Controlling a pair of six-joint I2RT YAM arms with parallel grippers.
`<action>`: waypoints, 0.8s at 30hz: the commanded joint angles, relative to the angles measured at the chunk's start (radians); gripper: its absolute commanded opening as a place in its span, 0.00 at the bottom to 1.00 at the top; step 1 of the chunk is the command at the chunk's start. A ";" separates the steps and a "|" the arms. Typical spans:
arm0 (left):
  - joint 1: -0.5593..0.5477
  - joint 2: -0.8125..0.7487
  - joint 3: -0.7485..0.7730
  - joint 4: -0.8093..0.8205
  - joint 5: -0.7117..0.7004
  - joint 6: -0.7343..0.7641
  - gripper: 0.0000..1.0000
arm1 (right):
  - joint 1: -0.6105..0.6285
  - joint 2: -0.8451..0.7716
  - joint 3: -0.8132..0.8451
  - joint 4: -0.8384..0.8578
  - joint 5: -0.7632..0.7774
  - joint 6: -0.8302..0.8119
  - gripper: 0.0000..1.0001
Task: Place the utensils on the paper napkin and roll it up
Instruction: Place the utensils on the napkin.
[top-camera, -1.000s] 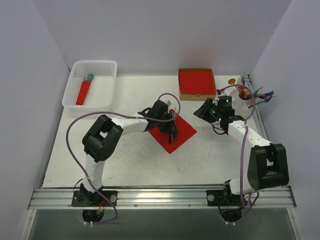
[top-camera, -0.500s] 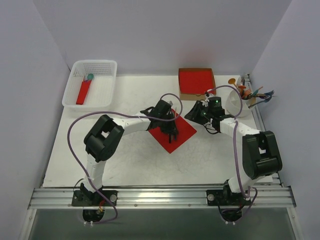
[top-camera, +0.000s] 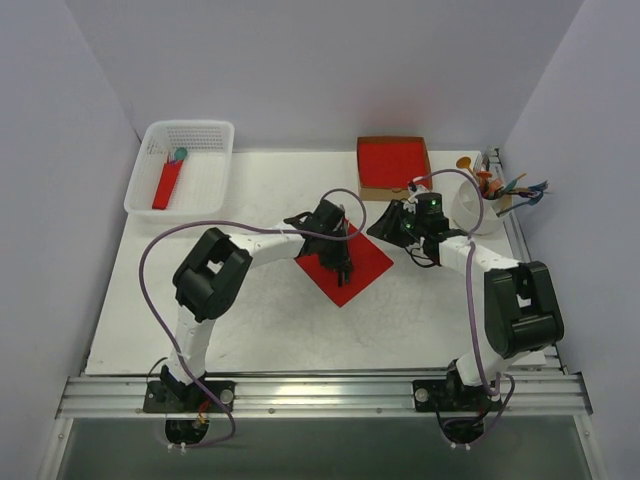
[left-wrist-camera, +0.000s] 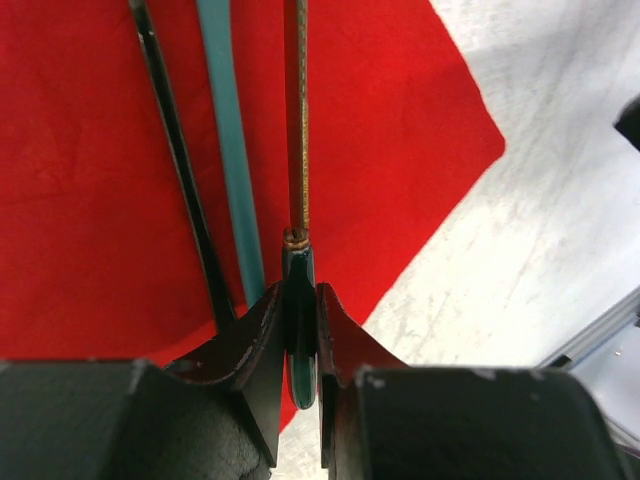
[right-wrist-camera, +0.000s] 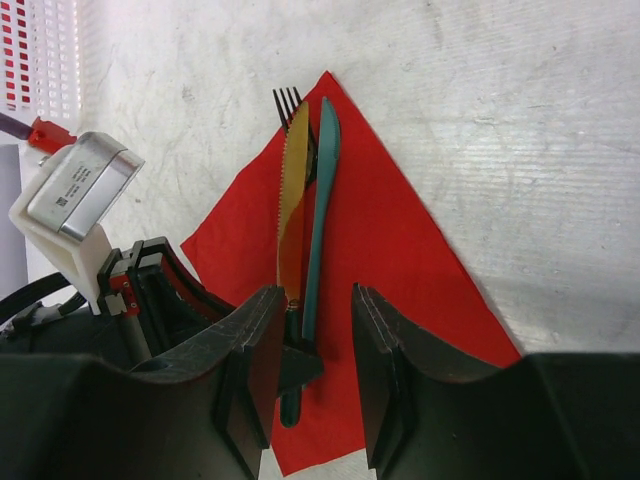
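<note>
The red paper napkin (top-camera: 367, 266) lies flat as a diamond at mid-table. On it rest the utensils side by side: a black fork (right-wrist-camera: 286, 98), a gold serrated knife (right-wrist-camera: 293, 190) and a teal knife (right-wrist-camera: 322, 180). My left gripper (left-wrist-camera: 298, 300) is low over the napkin (left-wrist-camera: 400, 120) and shut on the gold knife's dark green handle. The blade (left-wrist-camera: 297, 120) stands on edge beside the teal handle (left-wrist-camera: 230, 130) and the fork handle (left-wrist-camera: 175, 130). My right gripper (right-wrist-camera: 318, 300) hovers open just off the napkin's right corner, with nothing between its fingers.
A white basket (top-camera: 205, 135) at the back left holds a red roll (top-camera: 167, 185). A brown box of red sheets (top-camera: 393, 165) sits behind the napkin. A white cup (top-camera: 472, 205) with colourful cutlery stands at the right edge, close behind my right arm.
My right arm has moved a little left, closer to the napkin. The left gripper keeps its hold on the gold knife and has barely moved.
</note>
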 joint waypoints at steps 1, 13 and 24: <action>-0.002 0.013 0.073 -0.069 -0.042 0.032 0.11 | 0.010 0.012 0.002 0.050 -0.031 -0.006 0.33; -0.007 0.019 0.088 -0.097 -0.077 0.036 0.18 | 0.030 0.039 0.005 0.046 -0.040 -0.009 0.33; -0.031 0.017 0.137 -0.149 -0.088 0.067 0.28 | 0.050 0.068 0.019 0.035 -0.037 -0.021 0.33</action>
